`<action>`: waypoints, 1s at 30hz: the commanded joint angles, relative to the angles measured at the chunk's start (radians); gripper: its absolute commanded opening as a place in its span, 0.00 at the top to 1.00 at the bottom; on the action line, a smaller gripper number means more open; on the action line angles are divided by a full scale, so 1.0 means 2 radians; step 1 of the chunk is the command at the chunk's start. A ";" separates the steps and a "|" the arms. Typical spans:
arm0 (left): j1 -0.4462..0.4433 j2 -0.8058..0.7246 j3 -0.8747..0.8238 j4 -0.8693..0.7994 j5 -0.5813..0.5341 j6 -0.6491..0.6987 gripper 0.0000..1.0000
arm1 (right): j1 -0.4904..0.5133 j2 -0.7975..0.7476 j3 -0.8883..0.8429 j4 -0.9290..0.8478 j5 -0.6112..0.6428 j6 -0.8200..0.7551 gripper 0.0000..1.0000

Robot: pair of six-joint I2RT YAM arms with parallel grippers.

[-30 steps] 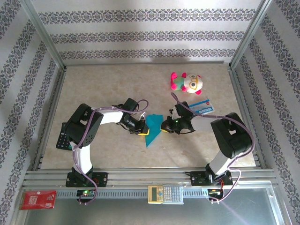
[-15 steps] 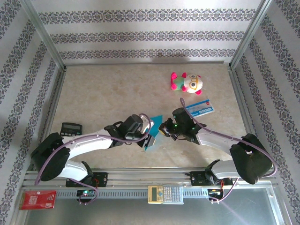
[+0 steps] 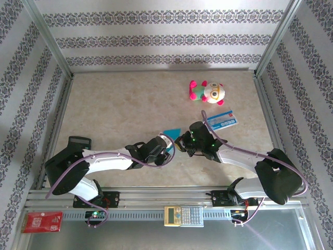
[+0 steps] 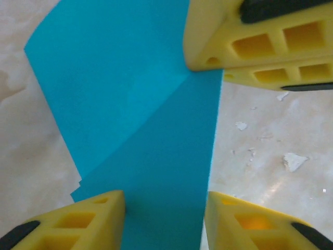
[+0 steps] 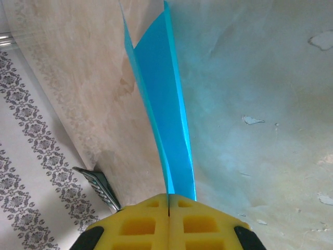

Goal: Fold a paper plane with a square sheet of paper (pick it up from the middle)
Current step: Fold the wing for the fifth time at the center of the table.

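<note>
On the beige bench inside the patterned walls, I read the folded teal sheet of paper at mid-bench, one end pinched by the right gripper, jaws pressed together on it, while the left gripper jaws stand spread with the sheet between them

Teal-blue sheet of paper, folded over itself with a diagonal crease.
</note>
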 commanded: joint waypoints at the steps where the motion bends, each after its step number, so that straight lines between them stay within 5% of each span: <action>1: -0.006 0.008 0.009 0.024 -0.026 0.016 0.60 | 0.008 -0.001 -0.009 0.012 0.008 0.012 1.00; 19: -0.004 0.019 0.011 0.024 -0.030 0.021 0.91 | 0.012 0.012 -0.015 0.025 0.008 0.015 1.00; 26: 0.000 0.008 -0.010 0.043 -0.006 0.015 1.00 | -0.015 -0.020 -0.027 -0.003 0.005 -0.008 0.83; 30: 0.000 0.000 -0.025 0.060 0.020 0.014 1.00 | -0.055 -0.075 -0.012 -0.085 0.005 -0.084 0.75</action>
